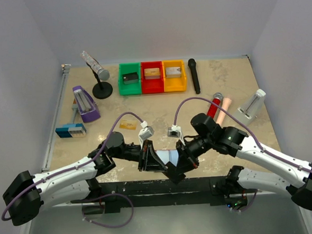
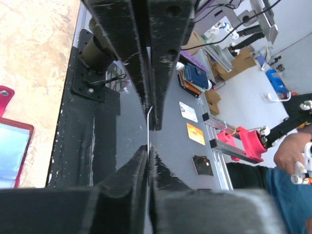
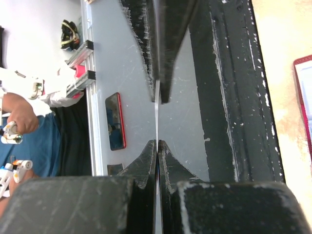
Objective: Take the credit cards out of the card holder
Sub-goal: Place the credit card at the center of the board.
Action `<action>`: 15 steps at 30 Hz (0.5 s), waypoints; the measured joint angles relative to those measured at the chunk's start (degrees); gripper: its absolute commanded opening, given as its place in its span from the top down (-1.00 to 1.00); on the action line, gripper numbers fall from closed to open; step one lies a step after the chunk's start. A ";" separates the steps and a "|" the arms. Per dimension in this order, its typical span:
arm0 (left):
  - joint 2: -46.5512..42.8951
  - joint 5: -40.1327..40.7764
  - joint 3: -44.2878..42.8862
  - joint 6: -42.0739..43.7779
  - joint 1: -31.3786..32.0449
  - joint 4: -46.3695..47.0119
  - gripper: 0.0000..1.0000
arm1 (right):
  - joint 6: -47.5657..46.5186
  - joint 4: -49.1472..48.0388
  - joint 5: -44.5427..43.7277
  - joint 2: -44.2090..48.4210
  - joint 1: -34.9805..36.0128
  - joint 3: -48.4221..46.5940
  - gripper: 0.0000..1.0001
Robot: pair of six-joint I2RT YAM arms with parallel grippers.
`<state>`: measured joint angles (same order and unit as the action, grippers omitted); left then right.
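Left pincer (image 2: 148, 114) on thin, edge-on card (image 2: 148, 138)

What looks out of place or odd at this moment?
Nothing spilled or damaged. One oddity: the card holder lies open at the table's near edge, and the left gripper and right gripper are each shut on a thin card, seen edge-on, held out past that edge.

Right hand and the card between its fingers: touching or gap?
Touching. The right wrist view shows the right hand shut, both fingers pressed flat against the thin card seen edge-on, with no gap on either side.
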<state>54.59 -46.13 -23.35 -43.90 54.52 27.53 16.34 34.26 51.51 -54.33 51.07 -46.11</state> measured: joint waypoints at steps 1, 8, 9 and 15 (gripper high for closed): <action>0.11 -0.31 -0.13 -0.13 0.02 0.33 1.00 | -0.07 0.20 -0.11 -0.07 0.00 -0.07 0.88; 0.31 -0.46 -0.28 -0.28 0.04 0.76 1.00 | -0.90 2.36 -2.47 0.35 0.04 -1.18 -0.47; 0.15 -0.02 -0.28 -0.28 -0.04 0.68 1.00 | -0.96 2.86 -3.56 0.68 0.09 -1.40 -0.53; -1.51 10.23 -0.20 -0.68 -4.24 -1.46 1.00 | 0.63 9.60 -17.29 6.36 -0.48 -6.60 -0.56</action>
<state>53.08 -35.90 -23.55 -44.58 50.28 26.06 16.97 43.86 34.22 -47.97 50.59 -52.71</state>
